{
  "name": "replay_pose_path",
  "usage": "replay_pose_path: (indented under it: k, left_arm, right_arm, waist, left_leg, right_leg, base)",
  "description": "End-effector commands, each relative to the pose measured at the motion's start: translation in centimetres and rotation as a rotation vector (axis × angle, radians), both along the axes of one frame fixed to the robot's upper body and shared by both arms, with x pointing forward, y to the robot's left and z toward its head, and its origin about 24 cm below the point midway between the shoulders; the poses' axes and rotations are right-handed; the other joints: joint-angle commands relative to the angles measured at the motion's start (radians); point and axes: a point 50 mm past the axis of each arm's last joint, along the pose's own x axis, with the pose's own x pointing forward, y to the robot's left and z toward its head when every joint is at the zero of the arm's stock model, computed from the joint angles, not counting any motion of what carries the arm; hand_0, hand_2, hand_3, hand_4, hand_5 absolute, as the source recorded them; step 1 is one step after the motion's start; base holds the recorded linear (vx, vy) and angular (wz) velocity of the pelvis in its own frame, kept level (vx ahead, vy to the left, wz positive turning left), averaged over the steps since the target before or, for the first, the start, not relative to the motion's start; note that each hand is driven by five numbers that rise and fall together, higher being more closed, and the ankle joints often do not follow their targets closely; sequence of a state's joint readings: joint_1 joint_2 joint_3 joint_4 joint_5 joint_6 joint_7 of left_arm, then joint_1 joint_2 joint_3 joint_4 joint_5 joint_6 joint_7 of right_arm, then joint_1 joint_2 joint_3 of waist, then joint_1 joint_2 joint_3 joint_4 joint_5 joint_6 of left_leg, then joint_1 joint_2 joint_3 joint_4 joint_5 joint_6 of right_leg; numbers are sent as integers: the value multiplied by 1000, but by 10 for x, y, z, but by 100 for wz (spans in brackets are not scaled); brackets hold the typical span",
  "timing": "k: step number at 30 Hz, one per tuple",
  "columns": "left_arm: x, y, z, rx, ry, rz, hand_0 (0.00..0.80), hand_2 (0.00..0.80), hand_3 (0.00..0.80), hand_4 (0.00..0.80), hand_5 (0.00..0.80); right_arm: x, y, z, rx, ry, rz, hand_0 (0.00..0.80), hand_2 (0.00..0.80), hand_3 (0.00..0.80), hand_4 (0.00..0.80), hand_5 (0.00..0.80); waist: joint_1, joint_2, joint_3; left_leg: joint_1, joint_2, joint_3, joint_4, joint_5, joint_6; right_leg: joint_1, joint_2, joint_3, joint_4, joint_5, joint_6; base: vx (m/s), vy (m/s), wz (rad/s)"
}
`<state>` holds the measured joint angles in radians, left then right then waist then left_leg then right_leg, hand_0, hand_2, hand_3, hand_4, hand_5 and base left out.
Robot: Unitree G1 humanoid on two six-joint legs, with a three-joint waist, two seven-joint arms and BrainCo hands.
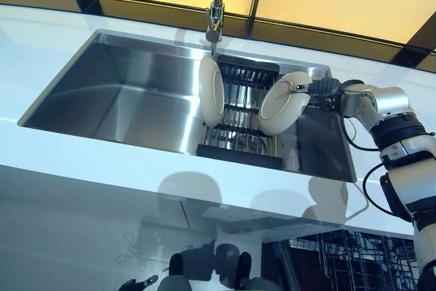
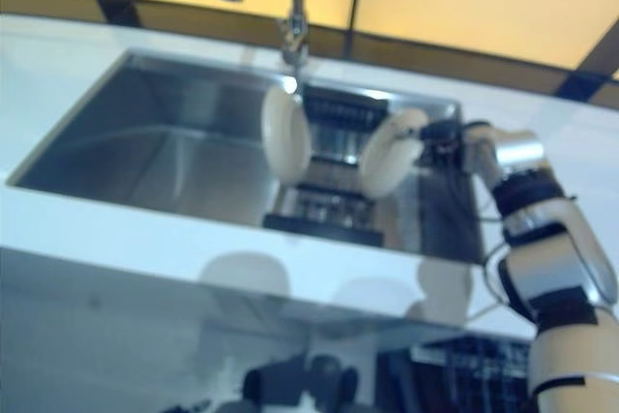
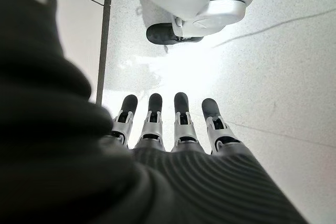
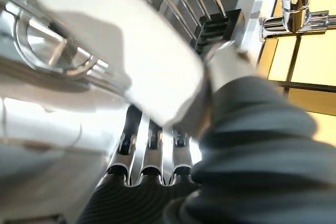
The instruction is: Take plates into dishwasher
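Note:
Two cream plates stand on edge in a black dish rack [image 1: 240, 149] inside the steel sink [image 1: 129, 93]. The left plate [image 1: 212, 91] is upright and free. The right plate [image 1: 283, 104] leans to the right, and my right hand [image 1: 325, 88] is closing on its upper right rim. In the right wrist view the plate [image 4: 131, 51] lies between my thumb [image 4: 226, 61] and the fingers [image 4: 149, 156] beneath it. My left hand [image 3: 173, 129] hangs low over the floor, empty, with its fingers straight.
A chrome faucet [image 1: 215, 5] rises behind the sink over the rack. White countertop [image 1: 102, 161] surrounds the basin. Below the counter at lower right the wire rack of the dishwasher [image 1: 347, 264] shows.

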<state>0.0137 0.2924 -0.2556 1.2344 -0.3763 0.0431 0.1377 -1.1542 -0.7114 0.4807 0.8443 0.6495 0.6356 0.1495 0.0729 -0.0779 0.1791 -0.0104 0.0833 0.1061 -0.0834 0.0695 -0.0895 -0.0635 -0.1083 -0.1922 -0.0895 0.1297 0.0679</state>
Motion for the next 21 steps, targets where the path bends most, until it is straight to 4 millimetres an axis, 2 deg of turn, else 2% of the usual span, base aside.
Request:
replay_pose_path:
  k: [1,14,21]
  left_arm:
    - [21,3,5,23,-37,-15,0,0,0,0,0]
    - [17,8,5,37,-27,-30,0,0,0,0,0]
    - [11,12,5,49,-6,-42,0,0,0,0,0]
  right_arm:
    - [5,-7,35,-118,-100,-33,800,800,800,800,800]
    - [4,-13,60,-76,-216,-97,800,800,800,800,800]
    - [1,-18,86,-89,-322,-113,800,800,800,800,800]
  waist:
    - [40,-29,47]
    - [38,-42,27]
    - [30,-53,-10]
  left_leg:
    - [-15,-21,-25,-4,-17,10]
    - [4,-19,-23,-4,-23,9]
    - [28,-15,-12,-4,-31,7]
  right_leg:
    - [34,-46,-9,2,-4,73]
    - [51,-44,-14,2,-7,75]
    - [71,-40,-11,2,-13,79]
  base:
    - [0,0,0]
    - [-1,-1,1]
    - [6,0,0]
